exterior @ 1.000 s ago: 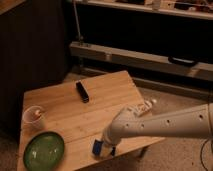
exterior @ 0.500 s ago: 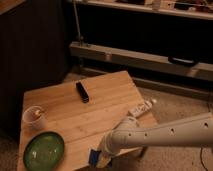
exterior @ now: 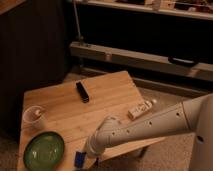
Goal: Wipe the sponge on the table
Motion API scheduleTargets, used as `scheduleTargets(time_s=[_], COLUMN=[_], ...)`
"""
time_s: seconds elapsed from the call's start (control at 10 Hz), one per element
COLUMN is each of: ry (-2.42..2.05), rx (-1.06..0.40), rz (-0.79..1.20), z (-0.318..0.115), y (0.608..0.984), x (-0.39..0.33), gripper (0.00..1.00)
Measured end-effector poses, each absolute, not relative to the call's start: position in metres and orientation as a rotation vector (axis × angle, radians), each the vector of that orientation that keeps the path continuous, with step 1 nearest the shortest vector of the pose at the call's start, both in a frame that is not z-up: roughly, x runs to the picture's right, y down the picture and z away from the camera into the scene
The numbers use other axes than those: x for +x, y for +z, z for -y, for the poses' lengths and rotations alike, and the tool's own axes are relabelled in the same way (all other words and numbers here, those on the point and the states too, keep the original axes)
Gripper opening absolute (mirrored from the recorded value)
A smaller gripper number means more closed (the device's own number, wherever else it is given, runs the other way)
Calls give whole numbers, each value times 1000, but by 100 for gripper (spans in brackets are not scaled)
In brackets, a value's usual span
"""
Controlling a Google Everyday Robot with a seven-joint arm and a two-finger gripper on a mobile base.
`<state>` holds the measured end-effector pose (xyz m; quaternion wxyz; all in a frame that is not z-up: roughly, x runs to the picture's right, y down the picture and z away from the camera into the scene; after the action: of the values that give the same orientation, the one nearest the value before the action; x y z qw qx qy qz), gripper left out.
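Note:
The small blue sponge [exterior: 78, 159] is at the front edge of the light-brown wooden table [exterior: 110, 95], just right of the green bowl. My gripper [exterior: 83, 155] sits at the end of the white arm, which reaches in from the right. It is pressed down over the sponge and shut on it. The gripper covers the sponge's upper part, so only its blue lower end shows.
A green bowl [exterior: 44, 150] sits at the table's front left. A clear cup [exterior: 34, 116] stands on the left side. A black oblong bar [exterior: 82, 91] lies near the middle back, and a small white object [exterior: 140, 109] lies near the right edge. Dark shelving stands behind.
The gripper and the sponge have slid left and toward the table's front edge, closer to the green bowl. The other objects have not moved.

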<state>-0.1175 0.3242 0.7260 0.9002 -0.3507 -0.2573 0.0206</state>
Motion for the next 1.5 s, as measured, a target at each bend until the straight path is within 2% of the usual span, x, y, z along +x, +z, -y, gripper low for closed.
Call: scheduleTargets(time_s=[0.4, 1.2, 1.5], ry=[18, -42, -20], rx=[-697, -630, -623], rz=[513, 429, 392], z=[-302, -206, -185], y=[756, 839, 858], x=[-126, -153, -138], gripper=[21, 21, 21])
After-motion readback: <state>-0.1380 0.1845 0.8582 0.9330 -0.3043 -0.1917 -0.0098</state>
